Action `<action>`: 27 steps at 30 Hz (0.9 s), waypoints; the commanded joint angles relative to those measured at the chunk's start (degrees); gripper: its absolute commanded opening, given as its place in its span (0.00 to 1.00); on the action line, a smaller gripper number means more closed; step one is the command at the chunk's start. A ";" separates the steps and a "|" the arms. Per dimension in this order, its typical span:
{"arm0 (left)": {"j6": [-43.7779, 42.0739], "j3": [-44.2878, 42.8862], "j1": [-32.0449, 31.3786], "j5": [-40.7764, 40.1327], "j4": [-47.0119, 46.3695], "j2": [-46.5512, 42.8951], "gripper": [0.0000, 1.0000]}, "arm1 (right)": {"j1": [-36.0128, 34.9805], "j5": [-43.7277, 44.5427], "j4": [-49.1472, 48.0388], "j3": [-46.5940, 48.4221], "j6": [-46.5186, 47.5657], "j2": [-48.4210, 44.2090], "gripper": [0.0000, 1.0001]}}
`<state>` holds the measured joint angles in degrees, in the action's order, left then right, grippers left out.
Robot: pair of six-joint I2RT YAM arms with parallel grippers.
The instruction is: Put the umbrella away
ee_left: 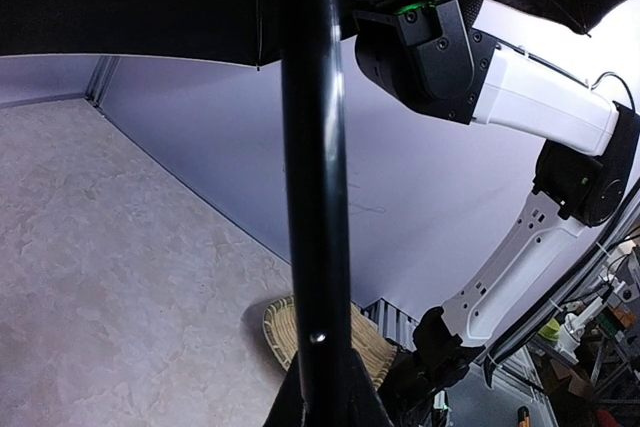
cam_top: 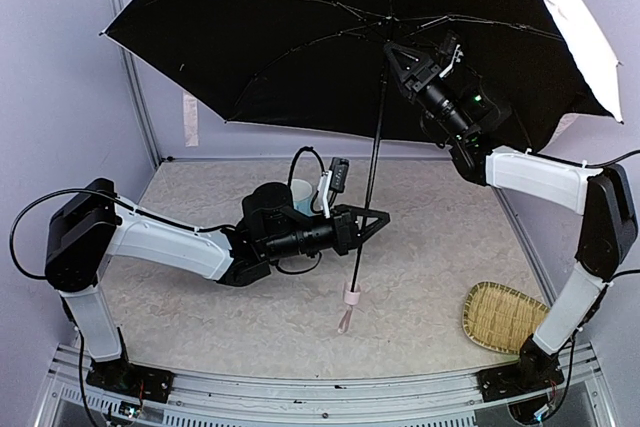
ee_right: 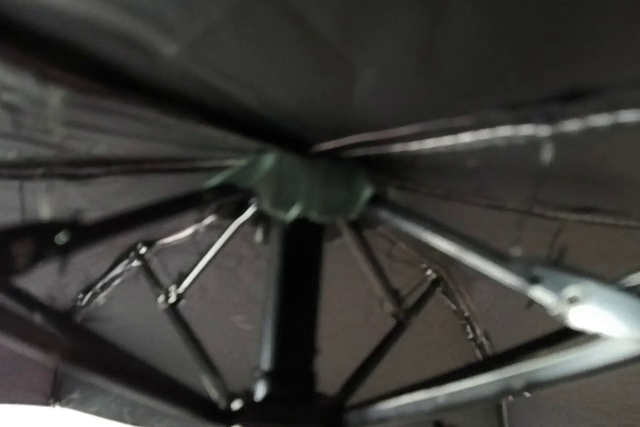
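Note:
The umbrella (cam_top: 300,37) is open and upright, its black lining facing me and pale fabric showing at the right rim. Its thin black shaft (cam_top: 375,167) runs down to a small pink handle (cam_top: 352,296) with a strap, hanging just above the table. My left gripper (cam_top: 372,219) is shut on the lower shaft (ee_left: 315,147), fingers (ee_left: 372,402) hugging it. My right gripper (cam_top: 398,55) is high under the canopy, at the shaft. In the right wrist view the shaft (ee_right: 298,307) rises to the rib hub (ee_right: 300,185); its own fingers are not distinguishable.
A woven bamboo tray (cam_top: 503,317) lies at the near right by the right arm's base, also in the left wrist view (ee_left: 275,327). A pale cup (cam_top: 301,192) stands behind the left wrist. Walls close in on the left, back and right; the canopy spans most of the width.

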<state>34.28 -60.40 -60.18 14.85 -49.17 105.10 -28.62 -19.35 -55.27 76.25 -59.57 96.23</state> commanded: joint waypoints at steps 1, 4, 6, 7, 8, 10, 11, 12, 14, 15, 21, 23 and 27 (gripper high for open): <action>-3.38 -2.16 -0.46 1.46 -4.88 -0.15 0.00 | -0.39 1.73 -1.23 1.71 0.88 0.40 0.46; -3.49 -2.07 -0.46 1.50 -4.97 -0.32 0.00 | -0.38 1.86 -1.41 1.85 0.75 0.84 0.40; -3.67 -1.92 -0.46 1.50 -4.85 -0.42 0.00 | -0.38 1.95 -1.41 2.04 0.81 0.98 0.31; -3.91 -1.91 -0.42 1.57 -4.77 -0.50 0.00 | -0.38 1.99 -1.42 2.20 0.88 1.06 0.24; -3.96 -1.85 -0.46 1.51 -4.73 -0.55 0.00 | -0.43 1.86 -1.30 2.33 0.98 1.09 0.15; -4.04 -1.61 -0.44 1.26 -4.73 -0.80 0.00 | -0.34 1.82 -0.72 2.35 1.21 0.93 0.04; -4.15 -1.46 -0.46 0.98 -4.67 -0.94 0.00 | -0.31 1.84 -0.36 2.21 1.55 0.72 0.01; -4.26 -1.28 -0.42 0.34 -4.65 -1.17 0.00 | -0.30 1.90 0.05 1.98 2.10 0.42 0.00; -4.68 -1.16 -0.46 -0.85 -4.09 -1.65 0.00 | -0.34 2.21 1.36 1.35 3.78 -0.49 0.00; -5.00 -1.34 -0.46 -1.75 -3.43 -1.92 0.00 | -0.30 2.53 1.95 0.84 4.83 -0.97 0.00; -8.92 -2.11 -0.81 -11.89 1.40 -4.56 0.00 | -1.14 7.38 15.51 -2.11 20.12 -6.71 0.62; -12.00 -2.93 -1.60 -16.84 3.22 -5.10 0.00 | -2.23 12.44 18.82 -4.38 25.77 -9.24 0.74; -16.12 -4.24 -2.80 -22.02 3.92 -4.51 0.00 | -4.35 21.03 21.96 -6.76 35.21 -12.81 0.81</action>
<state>26.17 -60.75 -61.67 0.62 -42.78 103.09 -30.59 -8.49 -39.27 71.31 -38.15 87.88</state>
